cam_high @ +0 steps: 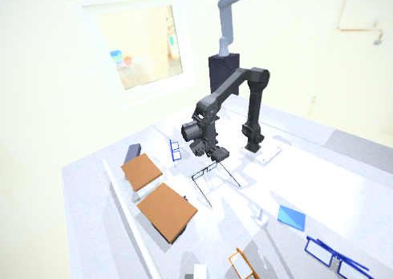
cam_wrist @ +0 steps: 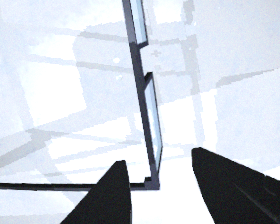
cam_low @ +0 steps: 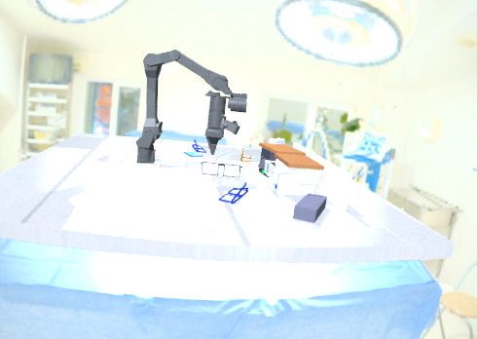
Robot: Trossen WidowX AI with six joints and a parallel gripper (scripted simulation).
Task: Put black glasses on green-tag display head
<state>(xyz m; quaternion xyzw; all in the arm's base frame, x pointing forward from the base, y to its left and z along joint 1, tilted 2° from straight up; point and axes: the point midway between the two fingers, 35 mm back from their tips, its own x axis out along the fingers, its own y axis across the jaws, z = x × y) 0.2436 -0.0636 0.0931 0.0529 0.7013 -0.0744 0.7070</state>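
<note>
Top view, left to right: two brown boards; two blue glasses, one orange; one pair of black glasses (cam_high: pixel 206 169) (cam_low: pixel 221 169) (cam_wrist: pixel 147 112) on the table (cam_high: pixel 90 196) (cam_low: pixel 146 219), just by my fingers (cam_high: pixel 220 160) (cam_low: pixel 212 154), partly open, gripping nothing.

Item count, table and surroundings.
Glasses, 4 pairs: 1 black pair (cam_high: pixel 206 169) (cam_low: pixel 221 164) (cam_wrist: pixel 145 105), 2 blue pairs (cam_high: pixel 172 150) (cam_low: pixel 234 194), 1 orange pair (cam_high: pixel 246 261) (cam_low: pixel 242 156); brown boards (cam_high: pixel 167 212) (cam_low: pixel 299 161), 2; dark block (cam_high: pixel 132 154) (cam_low: pixel 310 207), 1; light-blue square (cam_high: pixel 291 217) (cam_low: pixel 193 154), 1; black robot arm (cam_high: pixel 254 100) (cam_low: pixel 152 93), 1; grey arm (cam_high: pixel 226 22) in the background, 1; large round ceiling lamps (cam_low: pixel 338 29), 2.
</note>
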